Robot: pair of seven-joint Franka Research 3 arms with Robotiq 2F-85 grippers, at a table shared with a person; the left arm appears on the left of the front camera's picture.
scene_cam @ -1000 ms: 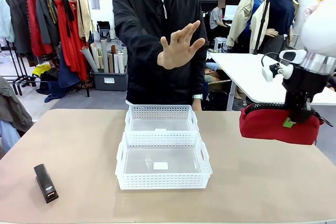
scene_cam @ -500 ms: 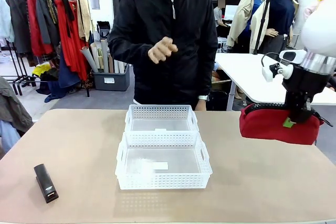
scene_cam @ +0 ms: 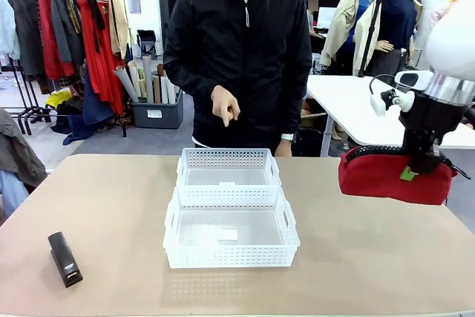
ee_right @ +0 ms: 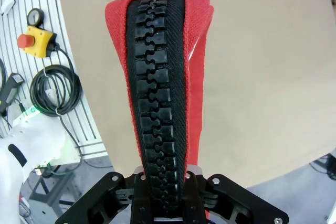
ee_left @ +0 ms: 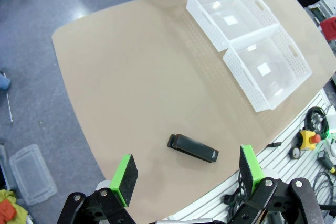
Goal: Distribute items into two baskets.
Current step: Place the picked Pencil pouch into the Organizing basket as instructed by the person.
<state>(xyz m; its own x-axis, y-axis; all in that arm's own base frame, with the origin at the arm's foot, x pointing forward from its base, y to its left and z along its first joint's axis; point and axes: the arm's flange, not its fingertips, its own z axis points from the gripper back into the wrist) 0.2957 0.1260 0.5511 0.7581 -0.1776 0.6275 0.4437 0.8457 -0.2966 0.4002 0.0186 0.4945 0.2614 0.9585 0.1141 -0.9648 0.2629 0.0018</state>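
My right gripper [scene_cam: 423, 162] is shut on the zipper edge of the red pouch [scene_cam: 390, 180] and holds it just above the table's right side; in the right wrist view the pouch [ee_right: 157, 72] hangs ahead of the gripper [ee_right: 163, 184]. The black stapler [scene_cam: 64, 258] lies at the near left of the table. Off to the side of the stapler [ee_left: 192, 148], my left gripper [ee_left: 187, 174] is open and holds nothing. Two white baskets sit end to end mid-table, both with nothing in them but a label: the near basket [scene_cam: 230, 256] [ee_left: 242, 77] and the far basket [scene_cam: 226, 158] [ee_left: 202, 4].
A person in a black jacket stands at the far edge, one hand [scene_cam: 225, 106] pointing down over the far basket. A red emergency button [ee_right: 30, 39] and cables lie on the slotted bench beside the table. A white table [scene_cam: 349, 109] stands behind on the right.
The person's hand went from a raised open palm to a lowered, downward-pointing finger. Both arms, the pouch and the stapler stayed still.
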